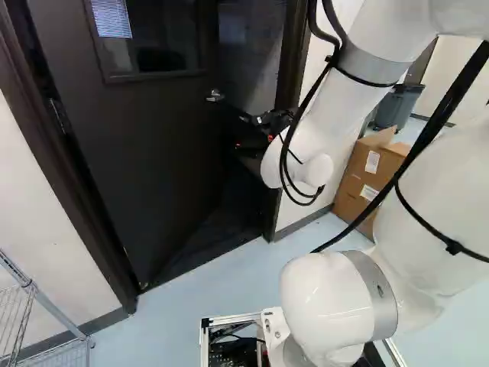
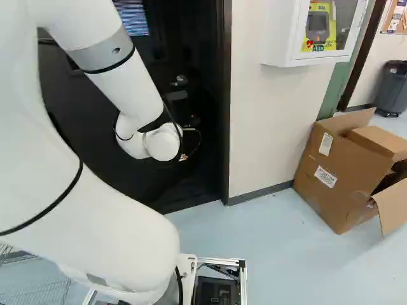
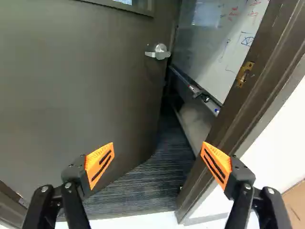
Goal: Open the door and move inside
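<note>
- Closest to the camera is your white arm (image 2: pixel 95 222), its links reaching forward to the pincer (image 1: pixel 241 131).
- You have the pincer spread wide, its orange pads (image 3: pixel 100 164) well apart, with nothing gripped.
- Your door (image 3: pixel 86 86) stands partly open, swung inward, ahead of the pincer and toward its left side.
- Look ahead of the pincer, between the lines of its fingers, and you see the silver door handle (image 3: pixel 157 53), apart from both pads.
- On the pincer's right you have the dark door frame (image 3: pixel 259 71), with a brass strike plate (image 3: pixel 244 74) farther ahead.
- Beyond the pincer, through the opening, you can see dark ribbed flooring (image 3: pixel 143 186) and a whiteboard (image 3: pixel 214 38) with marks on it.
- Well to the pincer's right, you have an open cardboard box (image 2: pixel 346 171) below a white wall cabinet (image 2: pixel 286 38).
- Well to its left stands a wire rack (image 1: pixel 29 284).
</note>
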